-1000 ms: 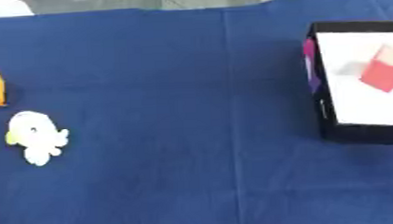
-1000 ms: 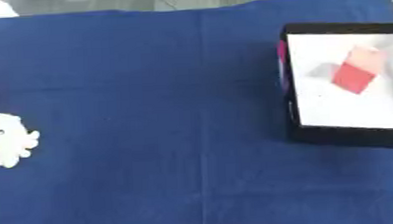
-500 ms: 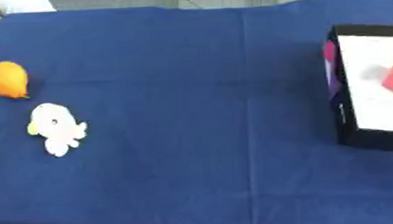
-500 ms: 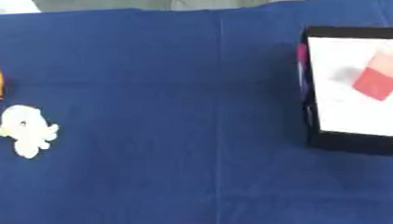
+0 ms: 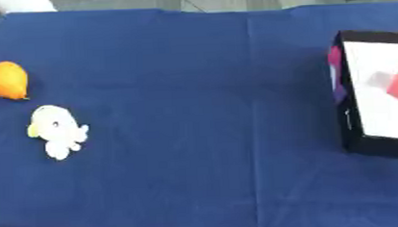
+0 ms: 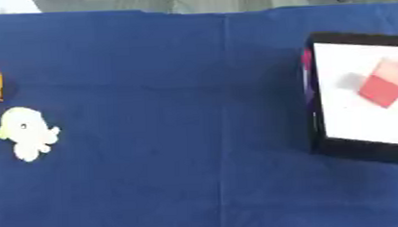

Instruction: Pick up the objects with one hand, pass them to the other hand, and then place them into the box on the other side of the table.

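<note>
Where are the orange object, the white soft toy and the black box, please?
orange object [image 5: 5,80]: left eye view, the middle of its rounded body.
white soft toy [image 5: 56,130]: left eye view, the middle of its body.
black box [image 6: 360,150]: right eye view, its near black wall.

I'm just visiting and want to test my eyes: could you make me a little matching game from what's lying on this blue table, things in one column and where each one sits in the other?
Things:
1. orange fruit
2. white plush toy
3. black box
4. red block

Places:
A. inside the box, on its white floor
B. right side of the table
C. far left, near the table's left edge
D. left side, just nearer the camera than the fruit

Pairs: 1-C, 2-D, 3-B, 4-A
</note>
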{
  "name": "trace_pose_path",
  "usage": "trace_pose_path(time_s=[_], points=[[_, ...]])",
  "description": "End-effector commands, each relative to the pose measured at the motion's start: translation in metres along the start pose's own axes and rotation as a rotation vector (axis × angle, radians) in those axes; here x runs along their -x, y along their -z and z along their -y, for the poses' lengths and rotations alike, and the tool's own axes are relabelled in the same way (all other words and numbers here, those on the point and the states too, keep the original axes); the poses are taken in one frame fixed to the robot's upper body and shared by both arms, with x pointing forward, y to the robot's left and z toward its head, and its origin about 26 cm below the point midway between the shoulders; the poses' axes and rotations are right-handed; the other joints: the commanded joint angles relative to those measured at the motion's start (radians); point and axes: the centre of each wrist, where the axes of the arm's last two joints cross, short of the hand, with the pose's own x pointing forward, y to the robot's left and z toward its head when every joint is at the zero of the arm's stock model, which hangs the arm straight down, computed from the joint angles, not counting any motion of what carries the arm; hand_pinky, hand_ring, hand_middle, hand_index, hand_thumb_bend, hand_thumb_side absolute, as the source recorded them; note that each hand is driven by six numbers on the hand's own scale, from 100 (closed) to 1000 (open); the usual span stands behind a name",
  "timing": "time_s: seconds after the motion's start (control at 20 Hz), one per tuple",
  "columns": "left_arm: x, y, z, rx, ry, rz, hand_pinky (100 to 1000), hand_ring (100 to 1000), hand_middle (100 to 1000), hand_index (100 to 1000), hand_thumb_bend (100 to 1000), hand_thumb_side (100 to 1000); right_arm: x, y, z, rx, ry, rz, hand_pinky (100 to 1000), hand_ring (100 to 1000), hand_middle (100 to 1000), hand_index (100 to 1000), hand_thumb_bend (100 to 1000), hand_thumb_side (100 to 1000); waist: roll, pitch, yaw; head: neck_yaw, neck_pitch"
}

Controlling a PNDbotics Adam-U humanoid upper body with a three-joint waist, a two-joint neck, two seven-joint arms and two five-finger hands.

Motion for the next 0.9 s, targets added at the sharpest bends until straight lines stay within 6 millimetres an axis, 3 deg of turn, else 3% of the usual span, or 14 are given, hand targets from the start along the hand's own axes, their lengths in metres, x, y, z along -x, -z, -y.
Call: trace_pose_path(time_s=[0.05, 0.45, 0.9], points=[[0.013, 0.001, -0.007, -0.024, 0.009, -0.106, 960, 899, 782, 903, 538, 440, -0.01, 0.004, 0.012, 0.003, 0.01, 0.005, 1000, 1000, 1000, 1000, 100, 533, -0.002, -0.023, -0.003, 0.014, -0.009], [0.022, 0.009, 0.0, -0.129, -0.086, -0.278, 960, 893, 767, 894, 504, 503, -0.007, 0.003, 0.023, 0.054, 0.07, -0.016, 1000, 1000, 1000, 1000, 100, 553, -0.017, -0.006, -0.022, 0.041, -0.013], [0.01, 0.026, 0.016, -0.112, -0.05, -0.373, 953, 905, 784, 864, 514, 452, -0.004, 0.006, 0.019, 0.05, 0.095, -0.021, 1000, 1000, 1000, 1000, 100, 569, -0.023, 0.007, -0.039, 0.067, -0.015]])
